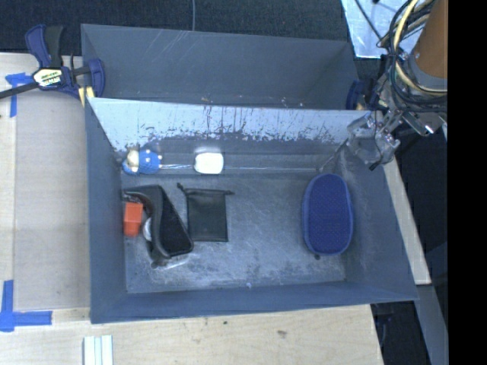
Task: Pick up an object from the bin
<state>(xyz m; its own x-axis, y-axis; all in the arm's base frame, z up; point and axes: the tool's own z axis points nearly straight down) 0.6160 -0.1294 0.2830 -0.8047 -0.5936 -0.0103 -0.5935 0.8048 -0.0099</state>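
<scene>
My gripper (371,141) hangs at the bin's right rim, near the back right corner and above the floor. Nearest to it, a blue oval pad with a dotted surface (328,214) lies flat on the right side of the floor, below and slightly left of the gripper. Nothing shows in the gripper.
A white rounded block (208,162) and a small blue and yellow piece (142,160) lie along the back wall at left. A black square pouch (207,216) and a black tool with an orange part (134,219) lie at front left.
</scene>
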